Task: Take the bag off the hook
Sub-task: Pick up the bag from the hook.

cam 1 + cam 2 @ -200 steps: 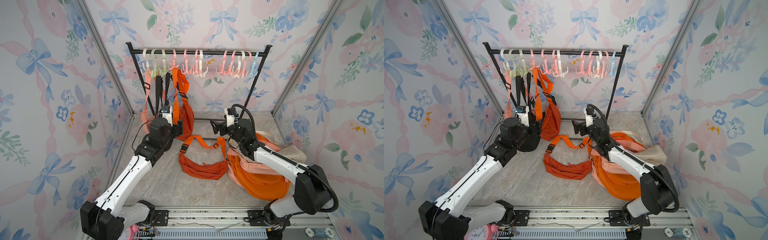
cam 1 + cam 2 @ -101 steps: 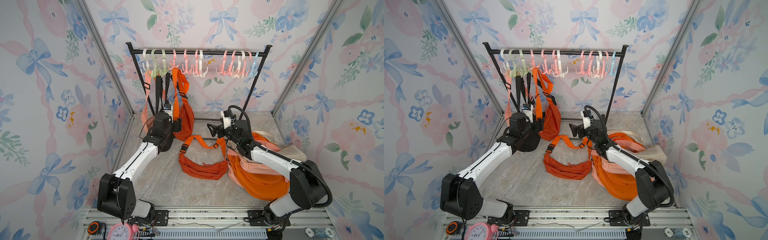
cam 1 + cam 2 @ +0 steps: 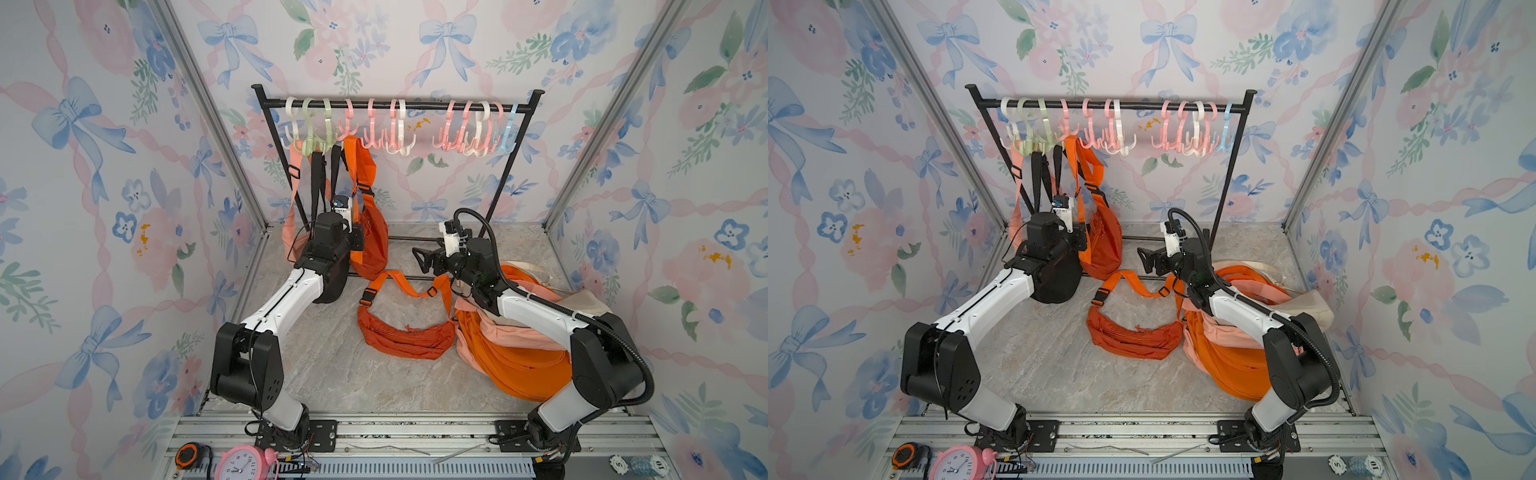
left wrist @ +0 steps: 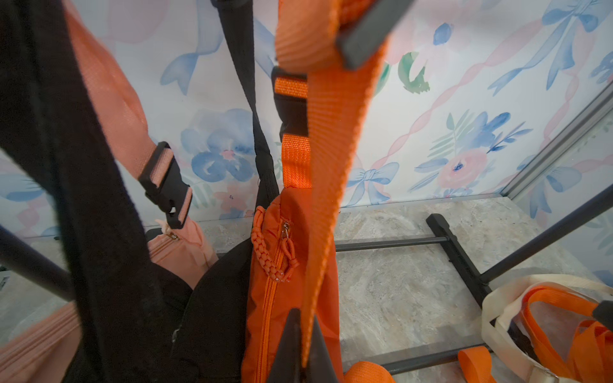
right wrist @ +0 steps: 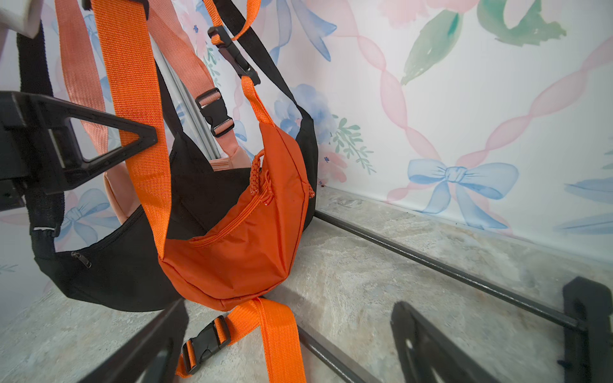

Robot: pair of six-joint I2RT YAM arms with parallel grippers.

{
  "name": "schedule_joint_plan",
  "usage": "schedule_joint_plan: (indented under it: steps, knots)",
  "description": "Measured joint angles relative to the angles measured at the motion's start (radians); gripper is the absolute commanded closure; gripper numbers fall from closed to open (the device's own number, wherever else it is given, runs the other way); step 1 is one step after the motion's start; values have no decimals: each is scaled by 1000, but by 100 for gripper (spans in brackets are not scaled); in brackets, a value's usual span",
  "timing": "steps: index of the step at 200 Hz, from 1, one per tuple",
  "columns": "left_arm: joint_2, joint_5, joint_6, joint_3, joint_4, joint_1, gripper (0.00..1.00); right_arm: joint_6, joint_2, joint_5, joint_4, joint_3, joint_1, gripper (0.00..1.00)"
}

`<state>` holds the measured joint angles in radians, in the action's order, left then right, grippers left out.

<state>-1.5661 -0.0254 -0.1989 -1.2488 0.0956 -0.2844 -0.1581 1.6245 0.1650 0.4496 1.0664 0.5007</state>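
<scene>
LEFT GRIPPER TAKES THE STRAP. In the last second I have run my left arm in toward the rack (image 3: 419, 106) at 12 o'clock. The left gripper (image 4: 305, 320), wide apart a moment ago, has snapped together on the strap (image 4: 328, 132) of the orange bag (image 3: 371, 245).

Reading from the left at 11 o'clock, the peach bag (image 3: 291, 245) and black bag (image 3: 332, 286) hang as they did. Just beside them the orange bag is still on its pink hook (image 3: 348, 124), its body low near the floor and touching the black bag. The left wrist view shows the near run of webbing pinched flat between the two fingertips, well below the hook.

At 6 o'clock from the rack a loose bag (image 3: 401, 336) lies on the floor. Past it, at about 1 o'clock, the right gripper (image 3: 424, 259) has barely shifted, its jaws spread and holding nothing. The pile (image 3: 511, 357) of bags sits under that arm at 4 o'clock.

As I read it, the reach is over and the hold is made, but the bag is not yet off. The loop now has to be carried up and forward over the hook's prong. With the pinch this low, slack in the webbing may leave the loop snagged. The black straps hang close enough to get dragged along.
</scene>
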Motion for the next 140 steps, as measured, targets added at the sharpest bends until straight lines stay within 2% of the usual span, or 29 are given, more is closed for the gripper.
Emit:
schedule_joint_plan:
  steps: [44, 97, 140]
  knots:
    - [64, -19, -8, 34, -8, 12, 100, 1, 45, 20, -16, 87, -2, 3]
    - [219, -38, -24, 87, -8, 18, 100, 20, 147, 88, -46, 287, -3, 3]
    - [281, -37, -31, 90, -28, 27, 100, -2, 261, 159, -53, 476, -3, 3]
